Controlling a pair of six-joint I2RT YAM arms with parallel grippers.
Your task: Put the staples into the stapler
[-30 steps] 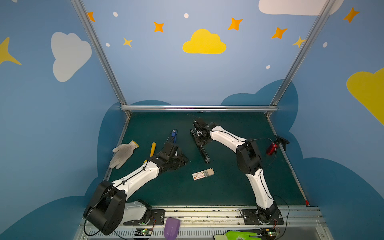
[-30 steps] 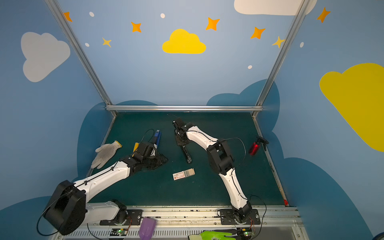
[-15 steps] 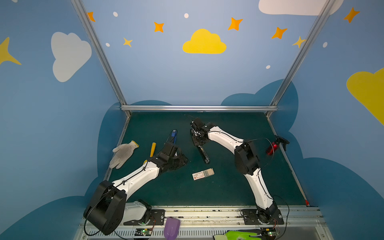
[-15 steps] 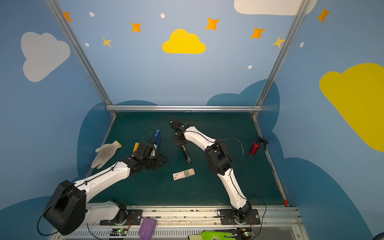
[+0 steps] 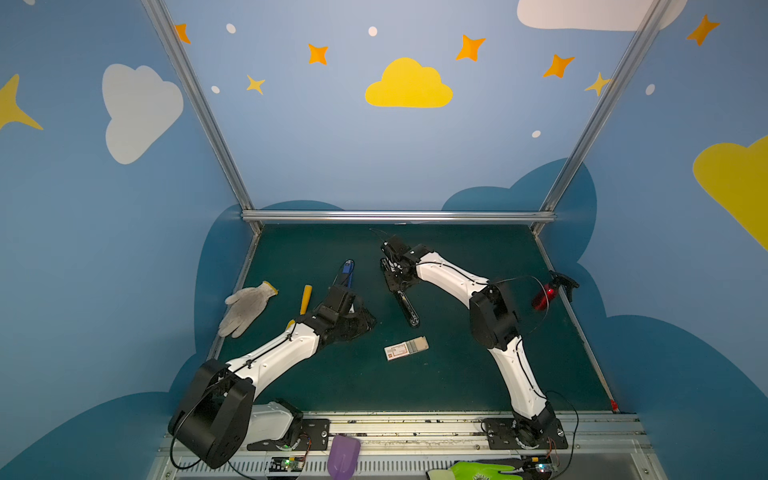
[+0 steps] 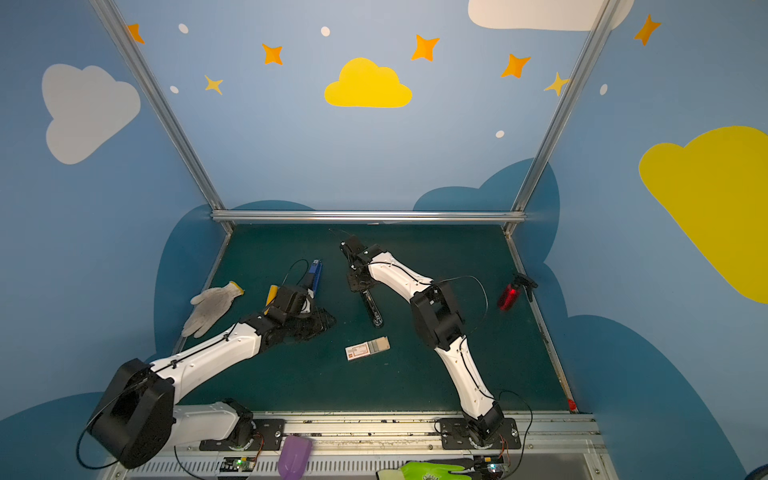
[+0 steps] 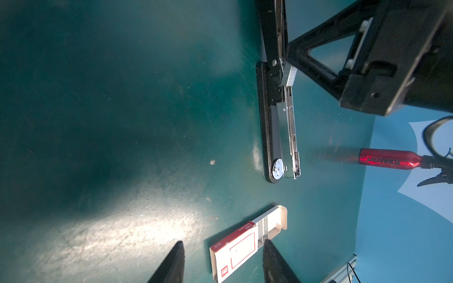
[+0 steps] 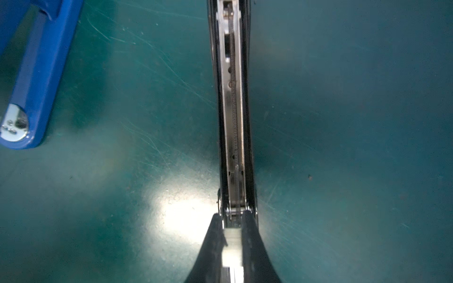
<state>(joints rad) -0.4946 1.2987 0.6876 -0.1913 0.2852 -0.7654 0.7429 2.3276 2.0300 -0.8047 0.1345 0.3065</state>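
Silvery-white staples [image 8: 232, 241], one short strip, are clamped between the closed-in fingers of the R gripper [image 8: 232, 218] at the hinge end of the black stapler [image 8: 234, 98]. The stapler is laid open on the mat. In a top view the R arm [image 5: 449, 276] is stretched far across the table, wrist bent down over the stapler's far end. The L arm [image 5: 278, 353] is held low. The L gripper [image 7: 223, 242] is shown w/ jaws apart & nothing gripped, aimed toward the staple box [image 7: 245, 242].

The strip is set approx. in line w/ the bare magazine channel. The stapler's long axis is run far to near, anvil end pointed at the box. The box is seen slid part open, w/ grey rows exposed.

A scuffed dark-green mat [image 5: 457, 374] is framed by blue walls [image 5: 332, 158] painted w/ clouds & stars. A blue stapler [image 5: 347, 270], a grey glove [image 5: 245, 307] & a red spray bottle [image 5: 544, 297] are seen around it.
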